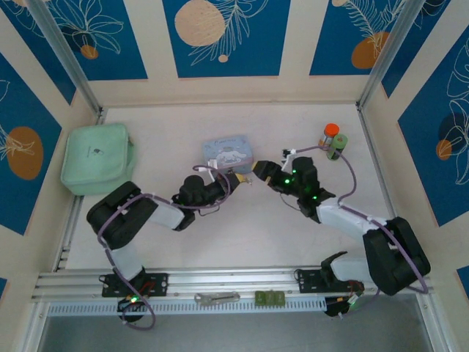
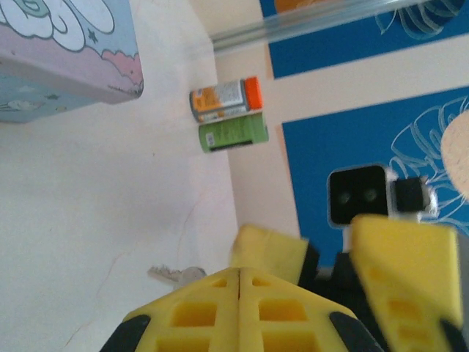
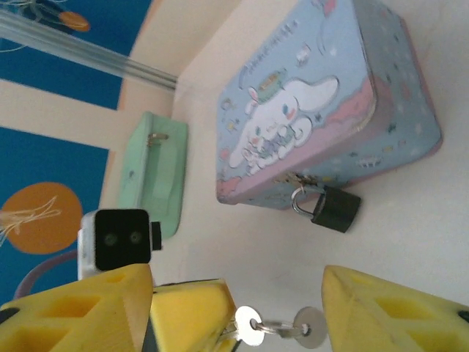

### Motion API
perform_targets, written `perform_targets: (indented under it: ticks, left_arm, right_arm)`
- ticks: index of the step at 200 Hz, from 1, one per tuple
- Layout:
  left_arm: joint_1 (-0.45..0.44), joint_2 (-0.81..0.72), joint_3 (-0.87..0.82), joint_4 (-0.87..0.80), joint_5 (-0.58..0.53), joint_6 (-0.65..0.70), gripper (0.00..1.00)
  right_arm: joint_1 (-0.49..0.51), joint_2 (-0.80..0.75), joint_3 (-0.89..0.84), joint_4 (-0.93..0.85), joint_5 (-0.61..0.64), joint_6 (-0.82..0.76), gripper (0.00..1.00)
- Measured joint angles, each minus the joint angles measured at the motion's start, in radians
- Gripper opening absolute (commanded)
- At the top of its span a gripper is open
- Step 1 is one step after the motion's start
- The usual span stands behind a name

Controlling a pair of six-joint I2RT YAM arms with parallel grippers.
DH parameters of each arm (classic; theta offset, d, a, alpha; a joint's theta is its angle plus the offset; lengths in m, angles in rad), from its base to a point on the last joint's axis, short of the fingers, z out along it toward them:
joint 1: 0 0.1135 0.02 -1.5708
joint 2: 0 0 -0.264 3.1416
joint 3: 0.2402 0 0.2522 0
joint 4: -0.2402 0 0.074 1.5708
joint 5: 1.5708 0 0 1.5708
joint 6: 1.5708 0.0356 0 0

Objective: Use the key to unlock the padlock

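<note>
One key (image 3: 249,324): pinched in left gripper (image 2: 240,273)
Right gripper (image 3: 236,275): jaws spread wide
Padlock (image 3: 335,209): hanging off latch on tin (image 3: 308,95)

Blue cartoon tin (image 1: 229,152), mint pouch (image 1: 97,158), orange-capped bottle (image 1: 330,135), green bottle (image 1: 338,145), silver wrench (image 1: 217,298)

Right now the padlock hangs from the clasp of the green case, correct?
Not quite. The padlock hangs from the clasp of the blue tin, not of the green case, which lies apart from it. The right wrist view shows this.
</note>
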Motion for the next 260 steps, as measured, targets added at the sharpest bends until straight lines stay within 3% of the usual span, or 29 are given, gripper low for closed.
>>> perform_targets:
  ticks: [48, 93, 131, 179, 260]
  left_arm:
    - [0.065, -0.044, 0.113, -0.160, 0.263, 0.107, 0.00]
    - [0.068, -0.033, 0.204, -0.204, 0.469, 0.141, 0.00]
    - [0.069, -0.031, 0.214, -0.217, 0.537, 0.151, 0.00]
    - [0.069, -0.031, 0.214, -0.217, 0.552, 0.155, 0.00]
    - [0.069, -0.031, 0.205, -0.190, 0.540, 0.154, 0.00]
  right_arm:
    - [-0.180, -0.054, 0.000, -0.084, -0.391, -0.187, 0.56]
    - [-0.186, -0.038, 0.010, -0.077, -0.617, -0.255, 0.55]
    - [-0.161, -0.007, 0.037, -0.047, -0.665, -0.276, 0.53]
    - [-0.134, 0.011, 0.041, -0.027, -0.666, -0.282, 0.33]
    - [-0.121, 0.011, 0.035, -0.029, -0.658, -0.284, 0.25]
